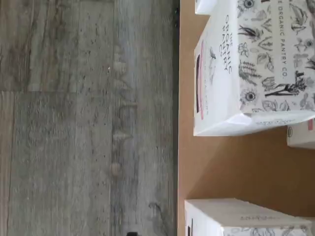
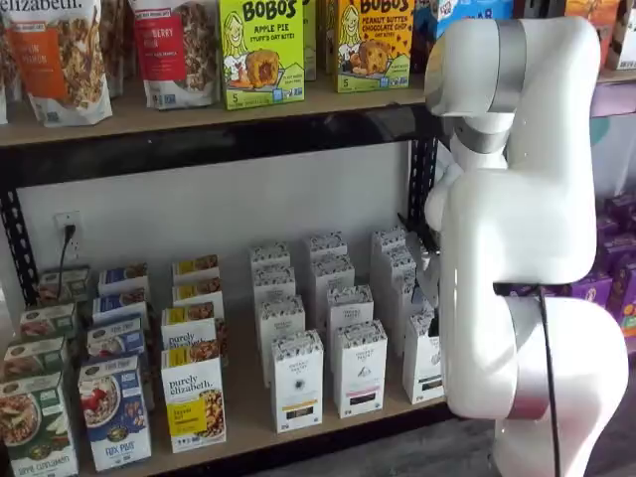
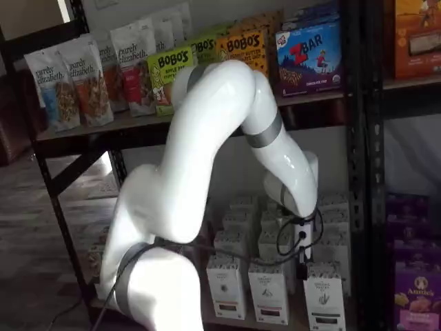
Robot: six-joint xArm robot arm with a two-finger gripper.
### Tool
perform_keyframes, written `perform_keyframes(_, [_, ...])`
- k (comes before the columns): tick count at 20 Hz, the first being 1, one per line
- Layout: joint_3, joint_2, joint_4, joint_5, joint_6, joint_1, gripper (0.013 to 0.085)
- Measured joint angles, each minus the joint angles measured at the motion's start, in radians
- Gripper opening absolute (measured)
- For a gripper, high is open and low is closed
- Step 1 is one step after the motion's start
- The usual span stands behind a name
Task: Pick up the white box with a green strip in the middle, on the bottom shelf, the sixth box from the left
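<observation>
The bottom shelf (image 2: 245, 402) holds three columns of tall white cartons with speckled tops. The white box with a green strip (image 2: 422, 360) is the front carton of the right column, partly behind my arm; it also shows in a shelf view (image 3: 324, 301). Its strip is too small to tell by colour. My gripper (image 3: 301, 240) hangs with a looped cable above and just left of this carton; its fingers are not plainly shown. The wrist view looks down on the tan shelf board (image 1: 226, 167) and on a white carton with a dark-red strip (image 1: 246, 73).
Cereal boxes (image 2: 114, 412) fill the shelf's left part. The upper shelf (image 2: 199, 114) carries granola bags and Bobo's boxes. A black upright (image 2: 422, 189) stands behind the arm. Purple boxes (image 3: 413, 289) sit to the right. Grey plank floor (image 1: 88, 123) lies before the shelf edge.
</observation>
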Motion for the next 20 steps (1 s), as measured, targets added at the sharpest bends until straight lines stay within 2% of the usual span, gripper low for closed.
perform_keyframes(1, [-0.011, 0.004, -0.030, 0.021, 0.029, 0.000, 0.0850])
perform_keyframes(2, [-0.035, 0.015, -0.090, 0.059, 0.087, 0.006, 0.0850])
perform_keyframes(4, [-0.057, 0.033, -0.128, 0.080, 0.136, 0.021, 0.0850])
perform_keyframes(10, [-0.095, 0.083, -0.117, 0.053, 0.158, 0.053, 0.0850])
perform_keyframes(16, [-0.160, 0.146, -0.114, 0.037, 0.151, 0.049, 0.0850])
perform_keyframes(20, [-0.215, 0.188, -0.137, 0.034, 0.167, 0.043, 0.0850])
